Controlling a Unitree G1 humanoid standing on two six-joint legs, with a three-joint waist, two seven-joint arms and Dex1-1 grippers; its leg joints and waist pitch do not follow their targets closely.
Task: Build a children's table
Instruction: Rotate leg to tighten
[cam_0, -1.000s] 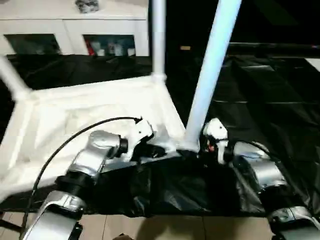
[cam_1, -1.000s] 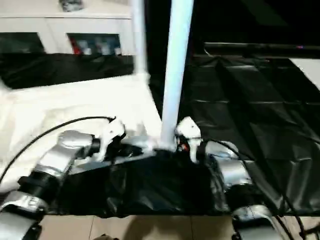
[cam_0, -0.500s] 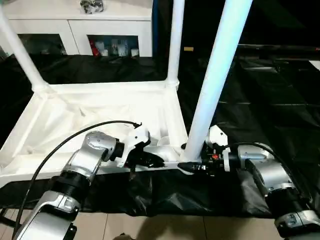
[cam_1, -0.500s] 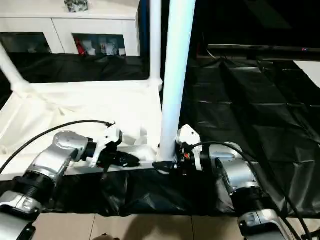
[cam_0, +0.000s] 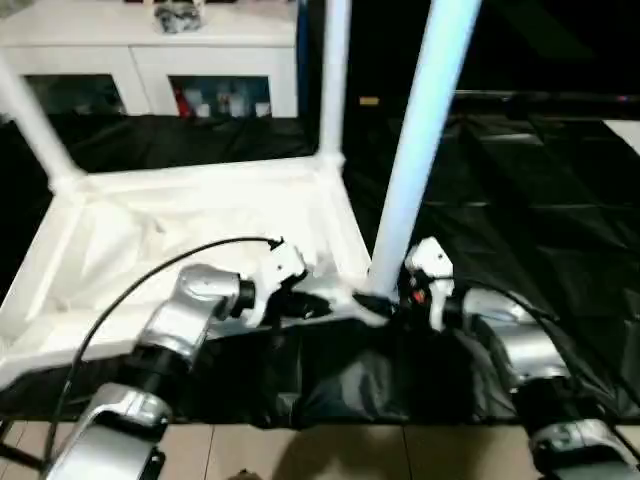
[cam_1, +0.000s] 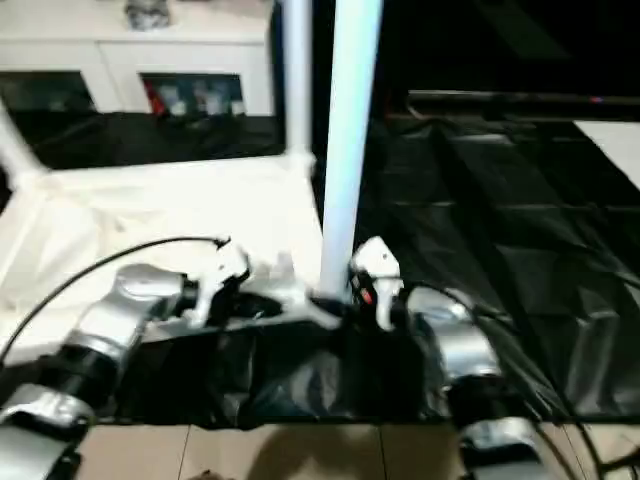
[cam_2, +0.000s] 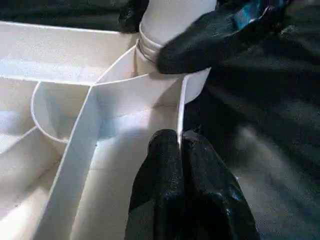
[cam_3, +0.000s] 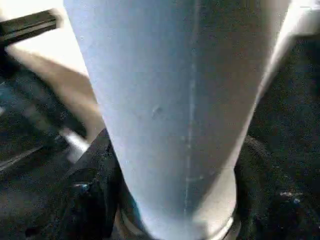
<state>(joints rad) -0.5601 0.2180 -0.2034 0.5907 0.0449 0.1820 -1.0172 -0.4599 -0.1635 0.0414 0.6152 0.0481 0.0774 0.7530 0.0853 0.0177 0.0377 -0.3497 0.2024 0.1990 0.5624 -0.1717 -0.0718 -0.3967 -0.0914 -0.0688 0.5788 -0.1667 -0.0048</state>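
Left gripper (cam_2: 181, 145) pinches tabletop (cam_0: 180, 230) rim; right gripper (cam_0: 385, 303) clasps leg (cam_0: 415, 150) (no writing legible)

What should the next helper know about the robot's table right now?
Left gripper: shut on the tabletop's near rim, beside the corner socket.
Right gripper: closed around the base of the near leg, which stands in that socket.
Tabletop lies upside down on black sheeting. Two other legs stand at the far corners.
Left: whether the near leg is fully seated cannot be told; the fourth corner is out of frame.
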